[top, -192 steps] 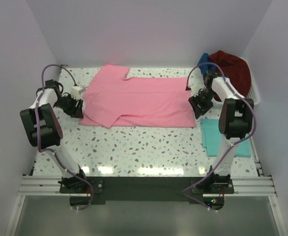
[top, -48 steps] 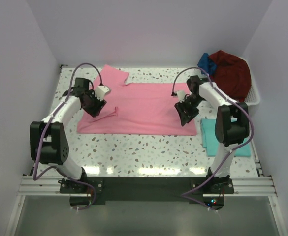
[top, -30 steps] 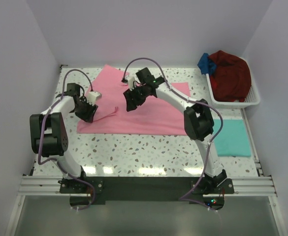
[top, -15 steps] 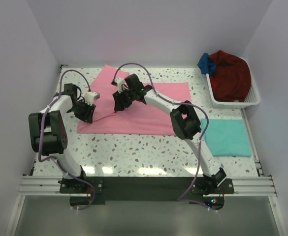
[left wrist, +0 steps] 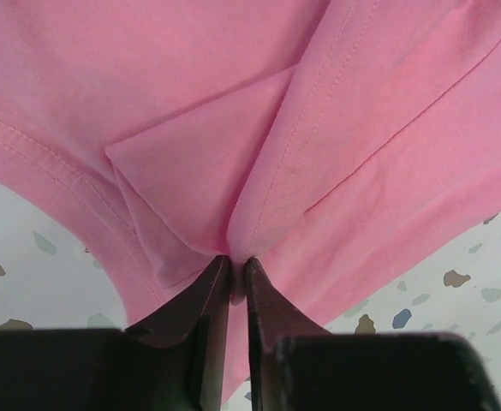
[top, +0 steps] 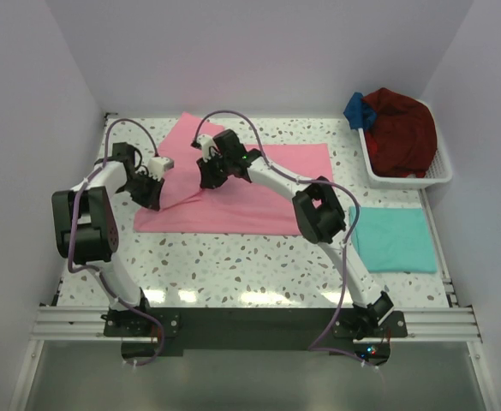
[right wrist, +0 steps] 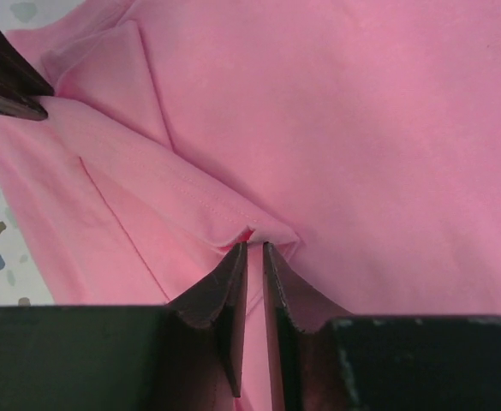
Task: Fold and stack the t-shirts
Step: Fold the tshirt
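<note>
The pink t-shirt [top: 267, 184] lies across the middle of the speckled table, with its left part folded over. My left gripper [top: 152, 193] is at the shirt's left side, shut on a pinched fold of pink cloth [left wrist: 233, 103]. My right gripper [top: 207, 175] has reached across to the shirt's left half. It is shut on a folded hem of the same shirt [right wrist: 361, 128]. The two grippers are close together. A folded teal t-shirt [top: 393, 240] lies flat at the right.
A white basket [top: 438, 175] at the back right holds a dark red garment [top: 400, 124] and a blue one [top: 356, 109]. The right arm stretches diagonally over the pink shirt. Walls close in the left, back and right sides.
My right gripper has moved across to the left and closed on the shirt's folded hem. My left gripper has moved slightly toward the middle and closed on its fold.
</note>
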Tool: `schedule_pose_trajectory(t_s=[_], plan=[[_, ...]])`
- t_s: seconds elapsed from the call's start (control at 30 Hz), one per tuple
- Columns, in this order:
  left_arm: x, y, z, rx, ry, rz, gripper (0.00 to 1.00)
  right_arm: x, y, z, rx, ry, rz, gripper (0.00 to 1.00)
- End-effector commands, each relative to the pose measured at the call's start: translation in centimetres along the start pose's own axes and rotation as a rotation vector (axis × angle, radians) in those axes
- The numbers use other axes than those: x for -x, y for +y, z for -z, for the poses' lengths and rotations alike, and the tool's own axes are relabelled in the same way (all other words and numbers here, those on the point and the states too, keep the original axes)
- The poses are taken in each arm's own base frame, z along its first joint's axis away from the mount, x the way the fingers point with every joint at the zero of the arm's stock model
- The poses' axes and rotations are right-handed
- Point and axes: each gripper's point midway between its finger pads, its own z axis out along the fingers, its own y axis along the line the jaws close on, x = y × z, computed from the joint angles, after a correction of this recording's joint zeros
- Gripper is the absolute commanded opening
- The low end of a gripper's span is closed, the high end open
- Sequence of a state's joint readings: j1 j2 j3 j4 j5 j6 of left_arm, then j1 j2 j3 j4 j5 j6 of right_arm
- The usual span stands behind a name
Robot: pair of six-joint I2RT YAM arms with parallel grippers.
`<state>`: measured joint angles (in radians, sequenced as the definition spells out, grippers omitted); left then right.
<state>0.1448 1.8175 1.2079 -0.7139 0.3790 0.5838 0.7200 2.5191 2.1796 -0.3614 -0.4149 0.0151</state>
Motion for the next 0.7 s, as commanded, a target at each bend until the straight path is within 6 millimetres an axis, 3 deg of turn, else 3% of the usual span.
schedule_pose_trajectory(t_s=[0.0, 0.13, 0.33, 0.4, 0.67], plan=[[1.3, 0.3, 0.7, -0.01, -0.039, 0.013, 0.16, 1.9, -0.3, -0.1, -0.036, -0.045, 0.033, 0.15], [2.1, 0.7, 0.9, -0.004, -0.053, 0.008, 0.08, 1.8, -0.7, -0.1, -0.049, -0.042, 0.062, 0.0], [4.2, 2.1, 0.9, 0.016, -0.08, -0.003, 0.02, 1.8, -0.7, 0.5, -0.063, -0.043, 0.07, 0.0], [5.5, 3.0, 1.2, 0.032, -0.102, -0.011, 0.02, 2.7, -0.4, 1.3, -0.068, -0.063, 0.08, 0.0], [8.1, 5.5, 0.4, 0.076, -0.123, -0.038, 0.09, 2.7, 0.4, 4.0, -0.079, -0.049, 0.109, 0.0]])
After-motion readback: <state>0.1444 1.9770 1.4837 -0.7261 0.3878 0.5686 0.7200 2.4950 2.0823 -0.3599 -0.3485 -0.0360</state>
